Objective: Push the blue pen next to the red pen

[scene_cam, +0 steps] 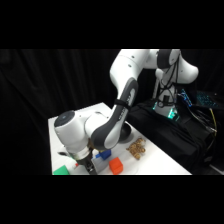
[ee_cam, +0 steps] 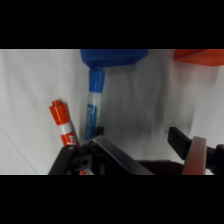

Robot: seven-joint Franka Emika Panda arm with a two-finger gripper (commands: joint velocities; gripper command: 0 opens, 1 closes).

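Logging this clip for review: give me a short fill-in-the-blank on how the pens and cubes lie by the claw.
1. In the wrist view, the red pen lies to the ____ of the blue pen.
2. The blue pen's far end meets the ____ cube.
3. In the side view, the cube right of the claw is ____.
4. At the table's near left corner sits a ____ block.

Missing words: left; blue; orange; green

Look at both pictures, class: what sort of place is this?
Probably a robotics lab set up for tests. A white robot arm reaches over a white table ringed by black curtains. Small props lie on it: a blue pen, a red pen and an orange cube.
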